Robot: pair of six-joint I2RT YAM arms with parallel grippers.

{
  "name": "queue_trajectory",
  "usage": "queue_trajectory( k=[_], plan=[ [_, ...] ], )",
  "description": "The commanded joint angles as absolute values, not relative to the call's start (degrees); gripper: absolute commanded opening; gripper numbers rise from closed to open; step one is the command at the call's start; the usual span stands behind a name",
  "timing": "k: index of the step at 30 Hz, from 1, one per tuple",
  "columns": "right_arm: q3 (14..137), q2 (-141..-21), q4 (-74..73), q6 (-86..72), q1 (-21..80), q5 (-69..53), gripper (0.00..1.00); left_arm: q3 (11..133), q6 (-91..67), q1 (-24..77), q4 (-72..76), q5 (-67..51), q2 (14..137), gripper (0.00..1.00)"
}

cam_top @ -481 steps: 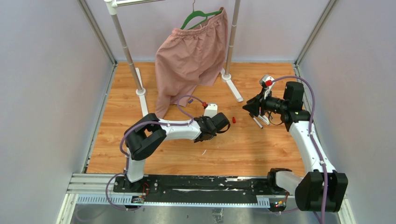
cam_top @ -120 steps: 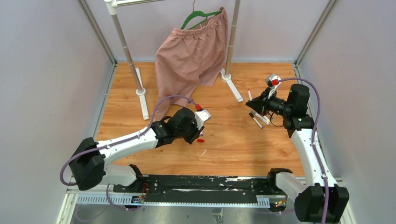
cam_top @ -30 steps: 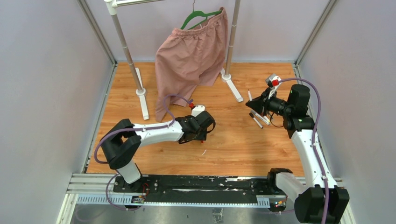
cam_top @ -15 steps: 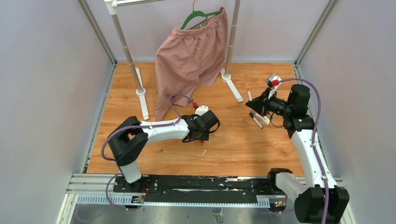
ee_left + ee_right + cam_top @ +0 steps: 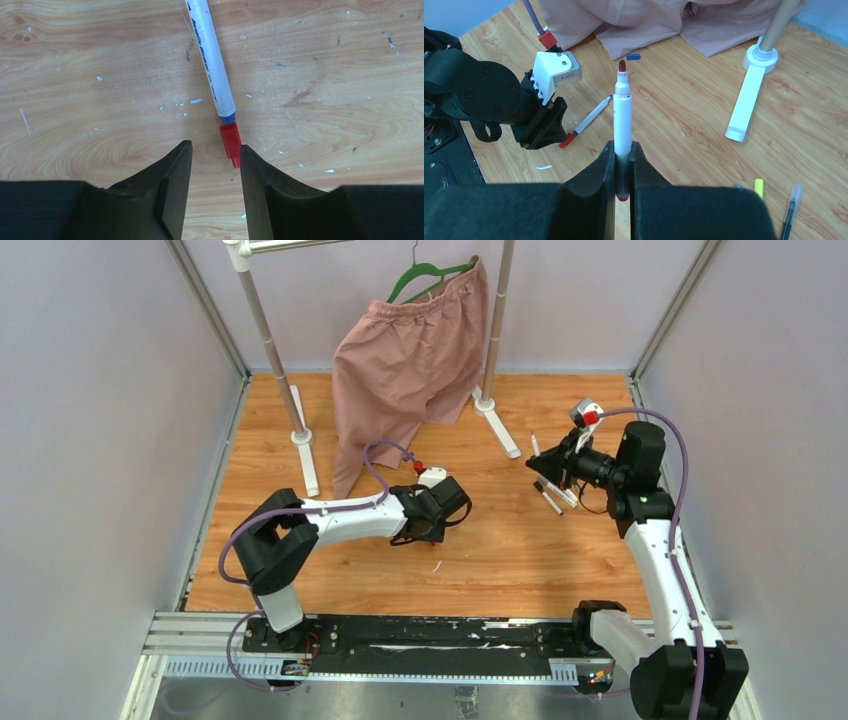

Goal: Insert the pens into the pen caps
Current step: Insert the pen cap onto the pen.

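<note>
At parted left tool (image 5: 215,146) tips, red cap (image 5: 230,142).

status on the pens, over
Left jaws open by red cap at end of lying pen. Right jaws shut on upright pen. Nothing blocking.

One line of print shows. It runs lengthwise along the white barrel of the marker pen (image 5: 212,65) lying on the wooden counter (image 5: 340,60), seen in the left wrist view. The lettering is blue, in two or three short words set end to end, slanted like a brand name. It is too blurred to read letter by letter. The red-tipped pen (image 5: 622,117) in the right wrist view turns a plain white side of its barrel to the camera.
</note>
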State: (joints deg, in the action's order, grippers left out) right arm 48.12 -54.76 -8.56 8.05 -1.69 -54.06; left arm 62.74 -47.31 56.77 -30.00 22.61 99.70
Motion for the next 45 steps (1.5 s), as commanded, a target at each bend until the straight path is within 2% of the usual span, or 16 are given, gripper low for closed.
queue_trajectory(
  k=[1, 11, 29, 34, 39, 45],
  plan=[
    [47.46, -53.48, -7.45, 7.14, -2.81, -55.78, 0.0, 64.95, -46.75, 57.13, -31.55, 22.62, 100.74, 0.45],
    [47.63, -53.3, -7.34, 6.77, -2.72, -57.29, 0.0, 67.39, -47.39, 57.13, -34.24, 22.9, 102.21, 0.48],
    [47.37, -52.37, -6.94, 6.15, -2.72, -57.37, 0.0, 68.18, -51.84, 57.13, -33.72, 22.91, 106.44, 0.46],
    [47.37, -52.37, -6.87, 6.01, -2.72, -57.55, 0.0, 68.2, -52.5, 57.12, -33.45, 22.59, 107.78, 0.37],
    [47.37, -52.16, -6.81, 6.0, -2.72, -57.53, 0.0, 67.12, -52.91, 57.13, -32.69, 22.04, 108.08, 0.36],
    [47.37, -52.35, -6.72, 5.89, -2.72, -57.67, 0.0, 65.92, -51.9, 57.13, -32.37, 21.55, 107.64, 0.26]
  ],
)
